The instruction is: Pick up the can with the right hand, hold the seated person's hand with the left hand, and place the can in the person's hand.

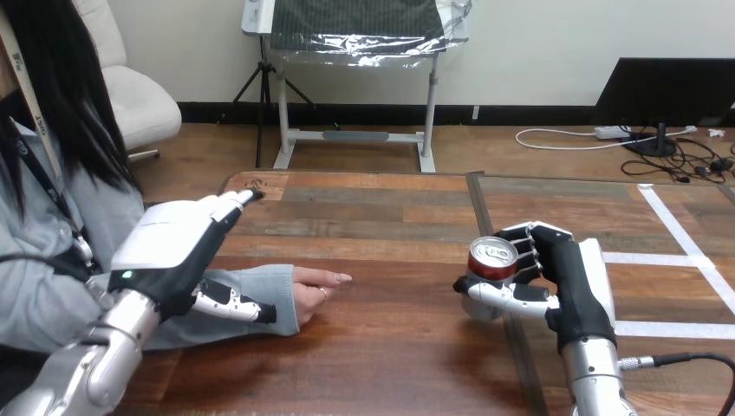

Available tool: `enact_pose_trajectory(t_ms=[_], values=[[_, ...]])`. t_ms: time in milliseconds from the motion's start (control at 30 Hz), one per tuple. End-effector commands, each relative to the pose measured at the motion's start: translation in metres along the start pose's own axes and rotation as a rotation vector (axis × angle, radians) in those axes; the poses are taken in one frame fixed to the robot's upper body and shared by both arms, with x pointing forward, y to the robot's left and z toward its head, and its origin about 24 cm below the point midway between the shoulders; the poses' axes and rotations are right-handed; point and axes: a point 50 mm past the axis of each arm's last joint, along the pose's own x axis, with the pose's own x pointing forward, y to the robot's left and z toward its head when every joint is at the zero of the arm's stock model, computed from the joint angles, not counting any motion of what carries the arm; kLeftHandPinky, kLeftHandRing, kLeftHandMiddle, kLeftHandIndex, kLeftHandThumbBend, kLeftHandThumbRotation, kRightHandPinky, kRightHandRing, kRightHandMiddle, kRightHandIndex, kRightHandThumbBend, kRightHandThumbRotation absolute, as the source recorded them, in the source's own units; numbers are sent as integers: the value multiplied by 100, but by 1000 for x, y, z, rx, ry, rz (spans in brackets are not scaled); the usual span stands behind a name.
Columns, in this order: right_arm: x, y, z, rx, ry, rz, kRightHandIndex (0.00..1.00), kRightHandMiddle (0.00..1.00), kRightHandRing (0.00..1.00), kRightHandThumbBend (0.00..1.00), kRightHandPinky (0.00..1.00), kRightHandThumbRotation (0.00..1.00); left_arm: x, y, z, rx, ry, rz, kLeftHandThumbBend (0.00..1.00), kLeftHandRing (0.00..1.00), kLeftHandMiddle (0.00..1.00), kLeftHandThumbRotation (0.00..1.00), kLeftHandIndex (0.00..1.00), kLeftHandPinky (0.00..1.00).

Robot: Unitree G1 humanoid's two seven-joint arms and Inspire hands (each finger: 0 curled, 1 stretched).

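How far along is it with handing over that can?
Done: the right robot hand has its fingers curled round the can. In hand: the left robot hand is over the person's sleeve, fingers straight, not gripping. The person's hand rests on the table, apart from the can. Left: hold that hand, carry the can across and set it in the person's hand.

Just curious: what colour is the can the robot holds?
The can is silver with a red band near the top; head view.
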Motion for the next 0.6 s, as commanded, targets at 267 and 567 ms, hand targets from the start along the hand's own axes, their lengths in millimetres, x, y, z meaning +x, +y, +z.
enact_pose_trajectory(t_ms=[267, 567], values=[[33, -15, 42, 30, -202, -39, 50, 50, 43, 83, 37, 0, 28, 26, 1, 127, -20, -45, 100, 92, 92, 33, 90, 87], [34, -17, 44, 8, -221, -38, 50, 50, 44, 84, 38, 0, 34, 24, -1, 169, -5, -118, 100, 92, 91, 34, 89, 88]])
